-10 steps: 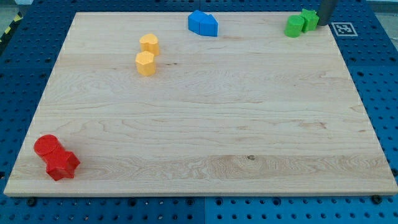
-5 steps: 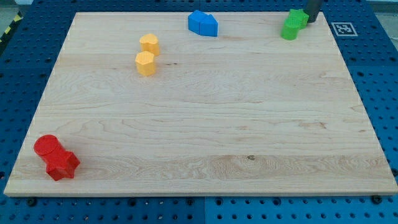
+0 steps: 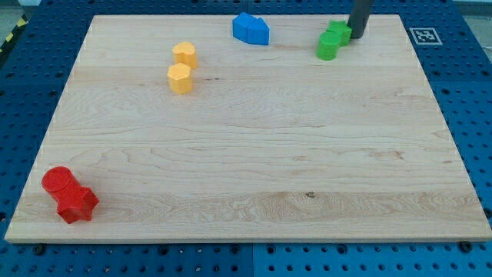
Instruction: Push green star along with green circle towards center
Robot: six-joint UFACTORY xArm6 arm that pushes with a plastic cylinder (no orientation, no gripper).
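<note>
The green star (image 3: 337, 31) and the green circle (image 3: 327, 46) sit touching each other near the view's top edge of the wooden board (image 3: 254, 154), right of its middle. The circle is just below and left of the star. My tip (image 3: 357, 35) is at the star's right side, touching it or very close to it. The dark rod rises from there out of the view's top.
Two blue blocks (image 3: 251, 29) stand together at the top centre. Two yellow blocks (image 3: 182, 67) sit at the upper left. Two red blocks (image 3: 69, 195) lie at the bottom left corner. A marker tag (image 3: 423, 35) is beyond the top right corner.
My tip has moved left and slightly down along the top edge. It has pushed the green star and green circle together to the left.
</note>
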